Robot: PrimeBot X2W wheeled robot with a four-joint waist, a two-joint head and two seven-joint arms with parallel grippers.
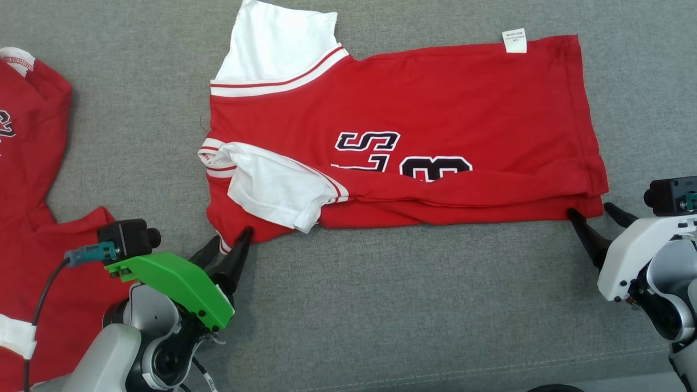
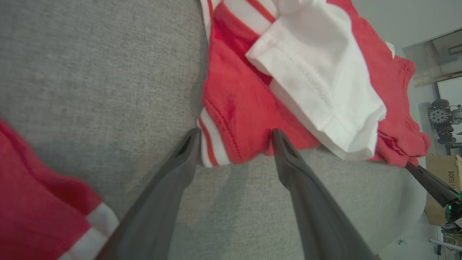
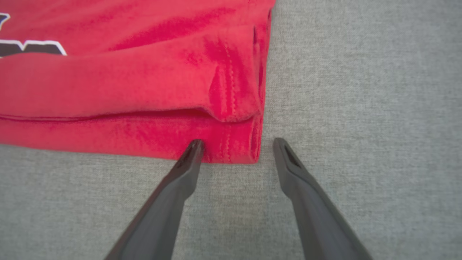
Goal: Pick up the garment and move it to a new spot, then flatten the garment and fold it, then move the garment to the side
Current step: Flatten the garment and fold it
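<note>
The folded red jersey with white sleeves point(image 1: 414, 136) lies centred on the grey woven surface point(image 1: 381, 305), the left gripper point(image 1: 231, 236) spread empty at its seven o'clock corner, the right gripper point(image 1: 590, 208) spread at four o'clock, a second red garment point(image 1: 38, 163) crowding nine o'clock.

Red-and-white fabric jersey point(image 1: 435, 98) print
Black white-edged S point(image 1: 366, 141) and half-hidden 3 point(image 1: 435, 163) are showing; small white tag point(image 1: 514, 41) is proving unreadable.
</note>
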